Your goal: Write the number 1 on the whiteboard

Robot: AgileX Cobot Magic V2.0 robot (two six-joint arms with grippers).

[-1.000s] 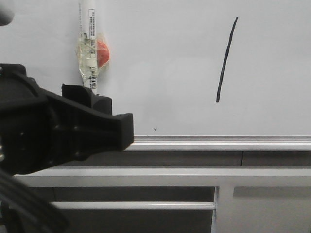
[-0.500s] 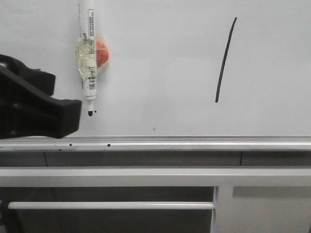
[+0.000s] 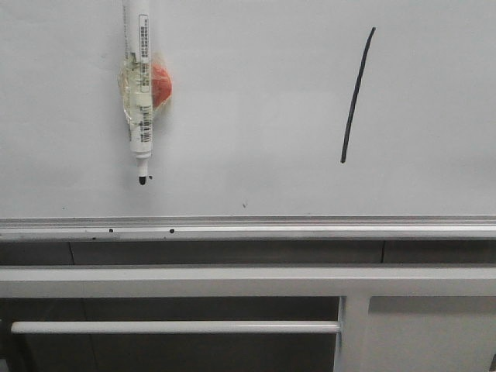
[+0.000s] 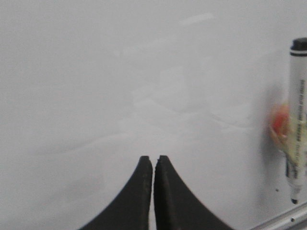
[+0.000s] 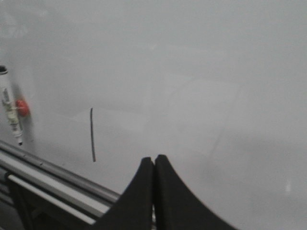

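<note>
I see the left gripper [image 4: 153, 160] with its jaws pressed together on nothing, the marker [image 4: 297, 120] off to one side. The right gripper [image 5: 153, 160] is likewise closed and empty; the number 1 [image 5: 92, 135] sits on the whiteboard [image 5: 201, 72], well apart from its tips.

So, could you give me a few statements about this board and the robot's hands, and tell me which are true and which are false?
1. A black stroke is drawn on the whiteboard. True.
2. The left hand grips the marker. False: the marker hangs on the board, apart from it.
3. The marker's tip points down. True.
4. The right hand is wide open. False: it is shut and empty.
5. The stroke is left of the marker. False: it is to the right.
</note>
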